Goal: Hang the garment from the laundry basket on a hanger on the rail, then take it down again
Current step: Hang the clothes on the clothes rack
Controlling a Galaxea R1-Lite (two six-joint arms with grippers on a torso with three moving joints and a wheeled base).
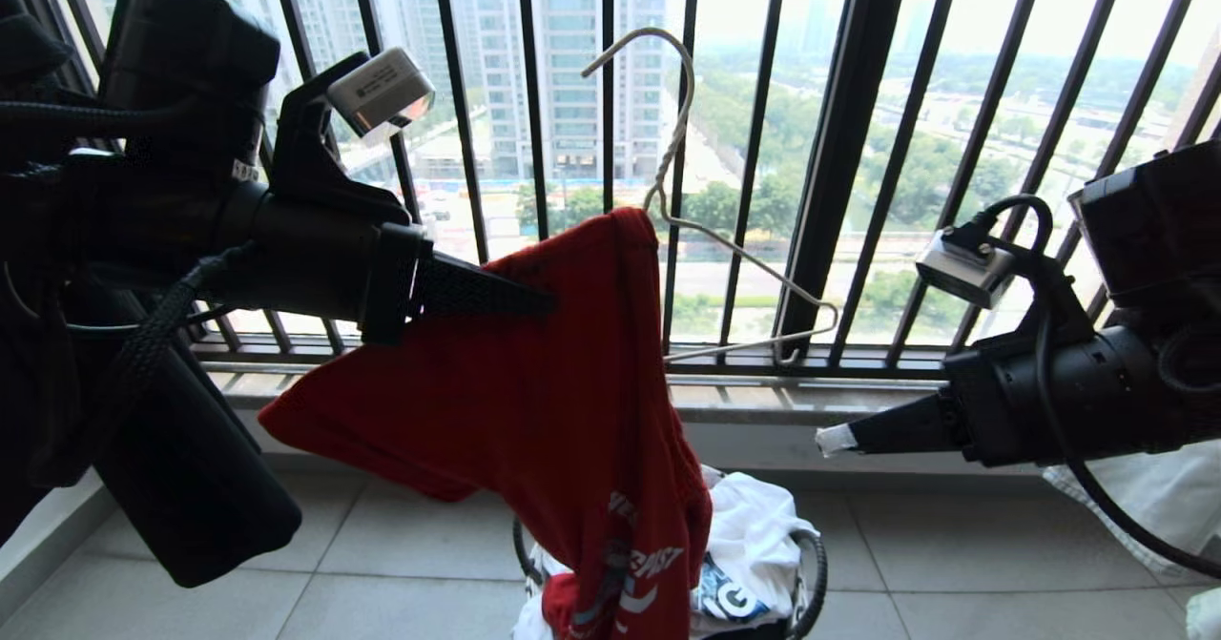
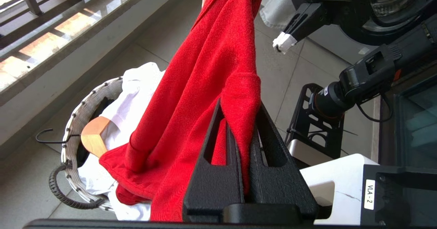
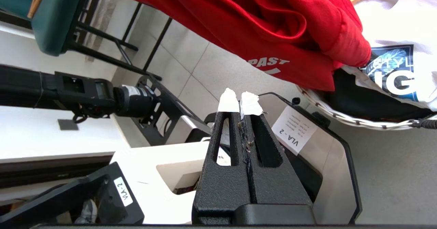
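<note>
The left gripper [image 1: 544, 301] was clamped on a fold of the red T-shirt [image 1: 563, 411], which hung half over the cream wire hanger [image 1: 734, 258] with its hem trailing into the laundry basket [image 1: 811, 564] below, while the right gripper [image 1: 828, 440] hovered beside it, jaws closed and empty.

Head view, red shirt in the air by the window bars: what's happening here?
The left gripper is shut on the red T-shirt, holding it up over the laundry basket. One shoulder is draped over the cream hanger, whose other end sticks out bare. The right gripper is shut, empty, beside the shirt. No clothes rail is in view.
</note>
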